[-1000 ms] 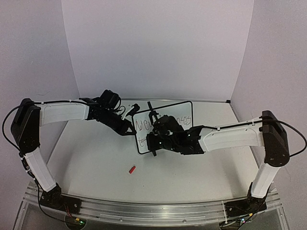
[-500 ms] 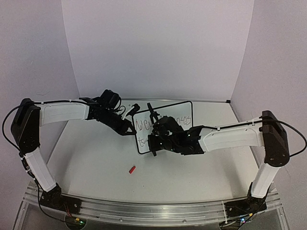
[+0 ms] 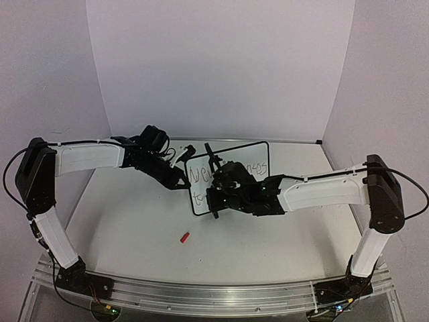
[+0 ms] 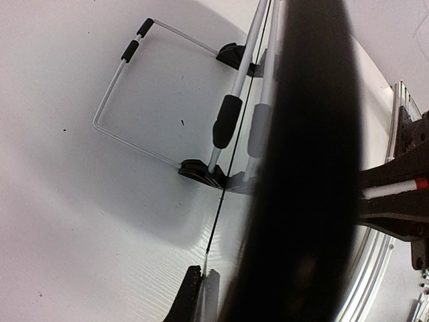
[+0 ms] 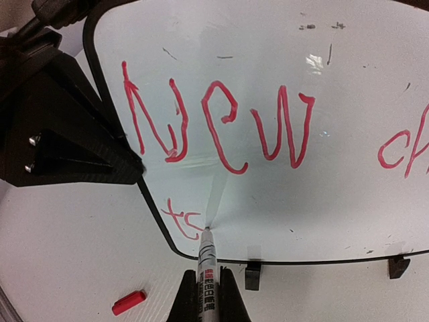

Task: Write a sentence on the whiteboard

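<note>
While the first line of the red handwritten sentence (image 5: 221, 127) already reads "New ch…" on the small white rectangular whiteboard (image 5: 348, 201) with its thin black rounded frame, the second line holds only a "t" and an unfinished "o", so the writing looks about midway. The whiteboard stands on its little black feet near the middle of the pale table (image 5: 315, 302), between the two arms. The right gripper (image 5: 208, 282) is clamped on a slim silver-barrelled marker (image 5: 206, 258), whose tip meets the board at the open end of the "o". The next move, I judge, calls for light, even pressure to finish the "o". The left gripper (image 5: 127, 168) pinches the board's left edge, bracing it. A small red cap (image 5: 129, 302) lies on the table nearby. The first line's end runs off the right wrist view, the right arm hides most of the lettering from overhead, and the left wrist view is partly a dark blur.
</note>
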Motion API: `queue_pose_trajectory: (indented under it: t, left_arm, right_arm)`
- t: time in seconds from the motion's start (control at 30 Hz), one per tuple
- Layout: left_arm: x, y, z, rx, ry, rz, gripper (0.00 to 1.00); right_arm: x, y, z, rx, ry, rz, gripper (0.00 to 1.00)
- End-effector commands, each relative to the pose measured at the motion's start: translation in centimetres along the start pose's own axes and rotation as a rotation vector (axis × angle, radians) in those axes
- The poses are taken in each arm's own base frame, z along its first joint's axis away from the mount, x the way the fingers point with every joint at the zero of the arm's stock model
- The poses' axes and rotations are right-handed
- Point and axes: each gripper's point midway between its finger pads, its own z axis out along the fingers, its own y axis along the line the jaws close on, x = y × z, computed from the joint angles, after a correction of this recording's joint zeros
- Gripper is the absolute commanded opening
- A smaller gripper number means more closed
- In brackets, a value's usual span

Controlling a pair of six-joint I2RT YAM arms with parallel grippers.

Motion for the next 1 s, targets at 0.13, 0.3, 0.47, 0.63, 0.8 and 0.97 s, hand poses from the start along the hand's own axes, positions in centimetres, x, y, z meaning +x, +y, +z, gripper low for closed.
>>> queue_pose_trajectory:
  t: [0.13,0.3,0.47,0.63,0.8,0.97]
  left_arm:
    - [-1.5,-1.1,-1.1,0.006,-0.027,0.042,0.0]
    - [-1.4,-1.1,-1.0,0.006,-0.024,0.04,0.0]
    - [-1.4,-1.1,-1.0,0.006,-0.025,0.04,0.0]
    - [-1.4,-1.1,-1.0,0.008,-0.023,0.039,0.0]
    - [-1.3,-1.1,-0.9,0.009,-0.02,0.037,0.0]
    - [-1.3,-0.9,-0.8,0.0,-0.017,0.035,0.0]
  right_arm:
    - [-4.4,0.3,-1.8,-0.003,-0.11,0.03,0.0]
    - [-5.0,0.4,-2.3,-0.009,-0.122,0.034,0.0]
    - [-5.3,0.5,-2.5,-0.018,-0.128,0.036,0.0]
    - [-5.3,0.6,-2.7,-0.025,-0.13,0.039,0.0]
    - [-5.1,0.7,-2.7,-0.036,-0.124,0.045,0.0]
    - [-4.6,0.5,-3.7,-0.058,-0.111,0.076,0.0]
